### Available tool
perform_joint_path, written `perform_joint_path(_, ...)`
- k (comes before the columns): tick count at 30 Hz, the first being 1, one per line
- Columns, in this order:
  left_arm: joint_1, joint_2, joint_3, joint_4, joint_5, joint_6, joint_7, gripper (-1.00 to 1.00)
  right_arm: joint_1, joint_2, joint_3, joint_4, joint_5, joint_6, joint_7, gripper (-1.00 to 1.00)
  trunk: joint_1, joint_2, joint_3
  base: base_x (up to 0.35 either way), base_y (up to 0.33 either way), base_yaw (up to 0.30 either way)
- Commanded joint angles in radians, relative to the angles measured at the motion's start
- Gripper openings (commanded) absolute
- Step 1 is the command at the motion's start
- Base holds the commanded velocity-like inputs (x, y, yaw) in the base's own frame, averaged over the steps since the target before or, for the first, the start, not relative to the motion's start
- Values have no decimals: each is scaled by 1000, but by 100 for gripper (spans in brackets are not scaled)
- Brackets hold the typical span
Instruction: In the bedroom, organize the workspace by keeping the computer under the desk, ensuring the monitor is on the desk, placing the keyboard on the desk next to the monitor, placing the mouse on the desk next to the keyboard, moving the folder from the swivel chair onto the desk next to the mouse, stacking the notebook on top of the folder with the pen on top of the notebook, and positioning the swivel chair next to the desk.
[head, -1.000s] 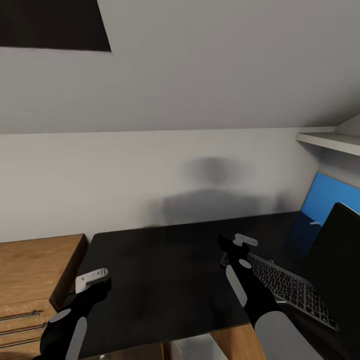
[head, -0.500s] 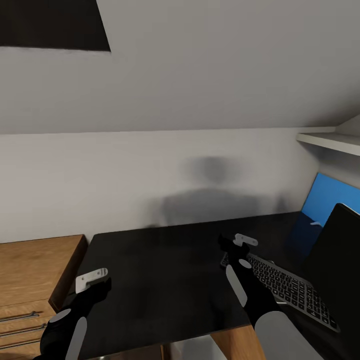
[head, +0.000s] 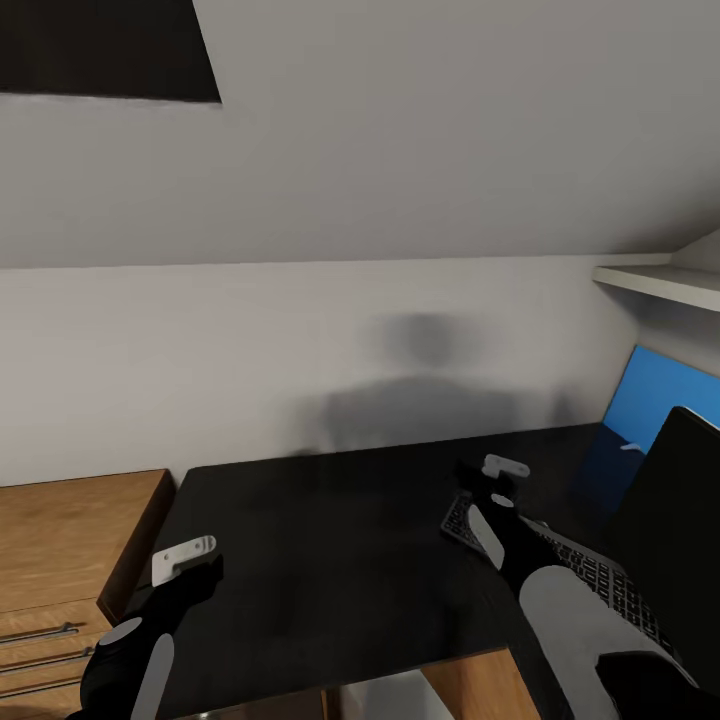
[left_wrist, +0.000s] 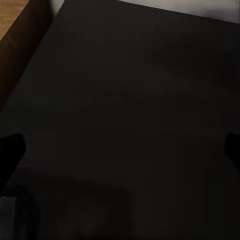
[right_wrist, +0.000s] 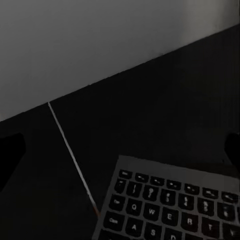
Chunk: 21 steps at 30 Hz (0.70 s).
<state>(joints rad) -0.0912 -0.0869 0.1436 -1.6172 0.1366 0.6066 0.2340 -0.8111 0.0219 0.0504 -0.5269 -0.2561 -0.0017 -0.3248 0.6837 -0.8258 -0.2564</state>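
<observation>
Wooden drawer unit (head: 70, 540) sits just left of the black desk (head: 320, 540). Left gripper (head: 185, 562) hovers over the desk's near-left corner w/ jaws spread, holding nothing, prob. parked out of the way. Right gripper (head: 497, 480) hangs above the keyboard (head: 560, 560) at its far-left end, fingers apart, nothing grasped; looks placed to nudge or re-seat it. Keyboard lies flat on desk right beside the dark monitor (head: 672, 520), as task wants. Blue panel (head: 650, 395) leans behind the monitor.
</observation>
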Motion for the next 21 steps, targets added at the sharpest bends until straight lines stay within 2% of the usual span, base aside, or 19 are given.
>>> perform_joint_path(1, -1, -1, 0, -1, 11, 4, 7, 100, -31, -11, 5, 47, -10, -9, -6, 100, 0, -1, -1, 0, 0, 0)
perform_joint_path(3, -1, -1, -1, -1, 11, 4, 7, 100, -162, -60, 4, 250, -13, -84, -5, 100, 0, -1, -1, 0, 0, 0)
perform_joint_path(6, -1, -1, -2, -1, 11, 4, 6, 100, -217, -84, 2, 323, -15, -120, -5, 100, 0, -1, -1, 0, 0, 0)
perform_joint_path(9, -1, -2, -3, -1, 11, 4, 4, 100, -239, -95, -3, 357, -20, -135, -6, 100, 0, -1, -1, 0, 0, 0)
perform_joint_path(10, -1, -2, -5, -1, 11, 4, 3, 100, -247, -99, -15, 369, -33, -139, -6, 100, 0, -1, -1, 0, 0, 0)
perform_joint_path(11, -1, -3, -7, -2, 12, 4, 1, 100, -253, -102, -54, 380, -93, -122, -7, 100, 0, -1, -1, 0, 0, 0)
perform_joint_path(15, -1, -4, -7, -3, 12, 5, 0, 100, -255, -103, -64, 384, -138, -55, -7, 100, 0, -1, -1, 0, 0, 0)
perform_joint_path(18, -1, -4, -7, -3, 12, 5, -1, 100, -255, -104, -66, 386, -146, -40, -8, 100, 0, -1, -1, 0, 0, 0)
perform_joint_path(21, -1, -4, -7, -3, 12, 5, -1, 100, -255, -106, -67, 386, -151, -32, -9, 100, 12, -22, -11, 0, 0, 0)
